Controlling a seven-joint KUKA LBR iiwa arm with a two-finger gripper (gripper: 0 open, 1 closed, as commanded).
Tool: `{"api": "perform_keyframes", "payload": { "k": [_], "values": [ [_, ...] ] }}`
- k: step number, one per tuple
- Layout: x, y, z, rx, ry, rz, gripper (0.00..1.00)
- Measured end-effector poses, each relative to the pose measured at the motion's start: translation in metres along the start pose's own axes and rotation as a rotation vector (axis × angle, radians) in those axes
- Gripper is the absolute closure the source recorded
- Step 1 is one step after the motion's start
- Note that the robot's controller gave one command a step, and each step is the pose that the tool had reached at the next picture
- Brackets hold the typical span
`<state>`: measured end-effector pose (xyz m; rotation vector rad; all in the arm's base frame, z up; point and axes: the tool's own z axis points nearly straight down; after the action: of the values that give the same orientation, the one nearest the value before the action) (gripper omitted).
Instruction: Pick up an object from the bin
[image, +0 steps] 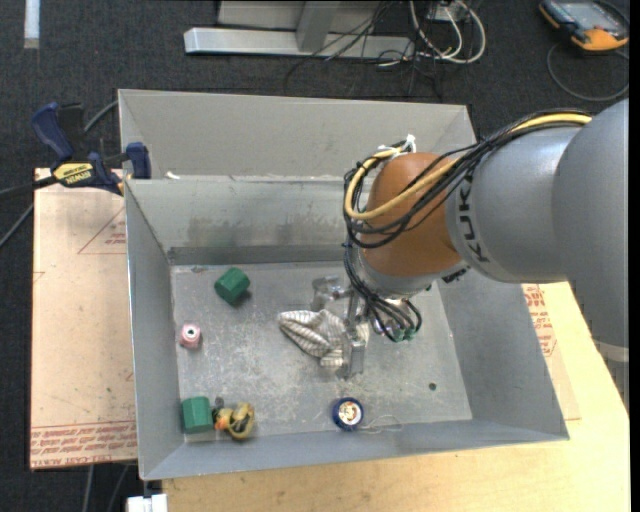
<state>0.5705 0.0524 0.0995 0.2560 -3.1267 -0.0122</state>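
My gripper is low in the middle of the bin, under the orange wrist cover. A crumpled, grey-and-white striped cloth-like piece lies on the floor right against the gripper's left side, pointing left. Whether the gripper has hold of it I cannot tell. A small blue round cap-like thing lies just in front of the gripper, near the bin's front wall.
A green cube sits at the back left of the floor. A small pink spool lies by the left wall. A green block and a yellow-and-black thing rest in the front left corner. The arm covers the right of the bin.
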Motion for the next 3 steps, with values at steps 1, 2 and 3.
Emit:
{"api": "perform_keyframes", "payload": {
  "k": [1, 2, 3],
  "values": [
    [-0.008, -0.025, 0.030, 0.009, -0.014, -0.102, 0.00],
    [0.005, -0.018, 0.029, -0.001, -0.002, 0.106, 1.00],
    [0.005, -0.018, 0.029, -0.001, -0.002, 0.105, 1.00]
  ]
}}
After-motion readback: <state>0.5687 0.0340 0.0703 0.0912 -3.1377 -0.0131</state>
